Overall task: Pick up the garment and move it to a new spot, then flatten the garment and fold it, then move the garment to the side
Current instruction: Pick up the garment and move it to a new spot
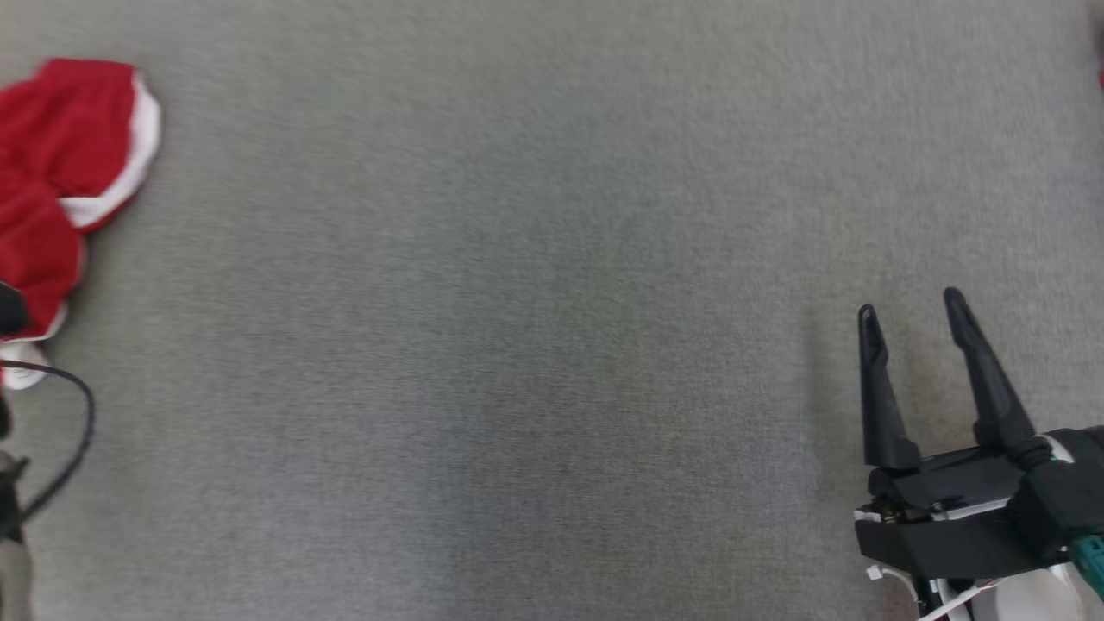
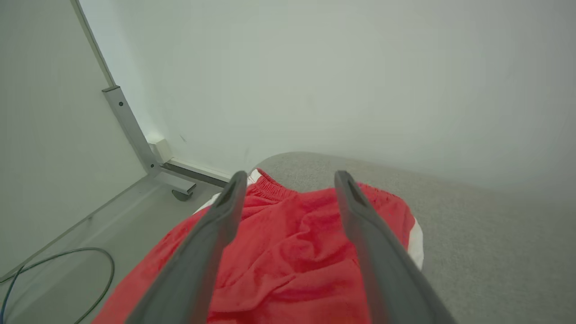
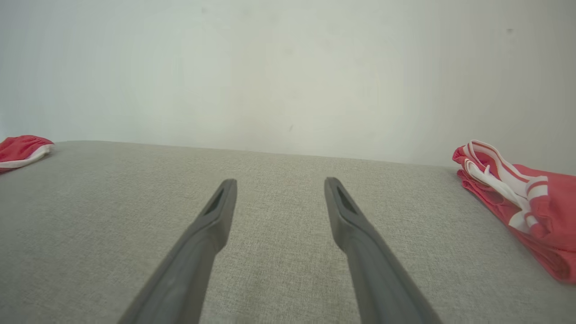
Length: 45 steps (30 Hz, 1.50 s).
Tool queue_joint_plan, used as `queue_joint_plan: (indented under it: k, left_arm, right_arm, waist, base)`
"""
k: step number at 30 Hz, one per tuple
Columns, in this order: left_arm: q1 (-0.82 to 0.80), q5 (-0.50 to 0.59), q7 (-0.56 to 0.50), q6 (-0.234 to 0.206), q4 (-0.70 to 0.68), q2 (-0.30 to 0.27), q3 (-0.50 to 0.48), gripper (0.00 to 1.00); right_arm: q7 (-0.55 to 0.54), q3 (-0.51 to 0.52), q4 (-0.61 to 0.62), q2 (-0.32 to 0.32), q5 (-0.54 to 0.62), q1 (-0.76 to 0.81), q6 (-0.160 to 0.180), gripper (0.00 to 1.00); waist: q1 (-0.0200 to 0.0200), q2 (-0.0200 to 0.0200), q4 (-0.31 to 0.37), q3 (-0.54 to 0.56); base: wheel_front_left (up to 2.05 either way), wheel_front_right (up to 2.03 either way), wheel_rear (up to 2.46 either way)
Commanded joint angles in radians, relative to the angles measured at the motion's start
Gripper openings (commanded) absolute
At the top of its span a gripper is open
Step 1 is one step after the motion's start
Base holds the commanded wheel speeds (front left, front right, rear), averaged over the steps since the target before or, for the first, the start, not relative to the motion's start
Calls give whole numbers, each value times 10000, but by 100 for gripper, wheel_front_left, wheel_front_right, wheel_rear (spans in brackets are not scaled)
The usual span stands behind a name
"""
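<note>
A grey woven surface (image 1: 535, 345) takes up nearly the whole head view, flat and faintly shaded toward the middle. The garment (image 1: 60, 164), red with white trim, lies crumpled at the far left edge of that frame, in its upper half. Below it a thin dark cable (image 1: 76, 431) loops in from the left border.

The right gripper (image 1: 910, 304) sits in the lower right corner, its two dark fingers spread wide with nothing between them. In the right wrist view it hangs over bare grey cloth. There the garment is a small red patch at the middle left edge, and a second garment (image 3: 531, 202), red with white stripes, lies at the right edge.

In the left wrist view the left gripper (image 2: 290, 176) is spread wide over the red folds filling the lower centre; I cannot tell whether its fingers touch the fabric. A plain pale wall (image 2: 337, 76) fills the upper frame. At the left, a metal frame (image 2: 130, 130) on a caster (image 2: 181, 195) stands on a grey floor (image 2: 126, 216)
</note>
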<state>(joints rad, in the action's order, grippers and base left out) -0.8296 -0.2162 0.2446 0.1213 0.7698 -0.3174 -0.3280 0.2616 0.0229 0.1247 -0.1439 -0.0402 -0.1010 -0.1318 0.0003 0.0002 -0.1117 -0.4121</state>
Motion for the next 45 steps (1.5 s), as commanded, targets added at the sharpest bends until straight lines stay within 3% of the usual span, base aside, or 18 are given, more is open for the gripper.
queue_joint_plan:
  k: [1, 8, 19, 20, 22, 36, 45]
  left_arm:
    - [-326, 7, -64, 7, 319, -244, 39, 100]
    - [-1522, -116, -1386, 85, 2486, -889, 500, 100]
    - [-2446, -521, -3464, 7, 4646, -1114, 827, 100]
    - [-2461, -548, -3505, -3, 4704, -1122, 834, 80]
    - [-2481, -470, -3343, -97, 4726, -1185, 902, 0]
    - [-3360, -732, -976, 9, 3670, -1227, 1137, 0]
    - [-4241, -1410, -551, 83, 1868, -921, 1828, 0]
  right_arm:
    - [45, 22, 151, -37, 93, -65, 26, 100]
    - [45, 238, 532, -192, 182, 101, 26, 100]
    - [45, 141, 684, -390, 167, 75, 26, 100]
    - [45, 146, 689, -401, 163, 81, 26, 100]
    - [45, 138, 682, -402, 163, 93, 26, 100]
    - [46, 27, 324, 37, 2, 158, 26, 100]
    - [45, -52, -22, 347, -203, 147, 26, 100]
  waist:
    - [-3, -2, 701, -852]
    - [-3, -2, 657, -1344]
    - [-3, -2, 520, -1320]
    - [-3, -2, 524, -1299]
    - [-3, -2, 538, -1242]
    - [-3, -2, 296, -46]
    - [-3, -2, 314, 769]
  base:
    - [0, 0, 0]
    - [0, 0, 0]
    - [0, 0, 0]
    - [0, 0, 0]
    - [0, 0, 0]
    - [0, 0, 0]
    - [0, 0, 0]
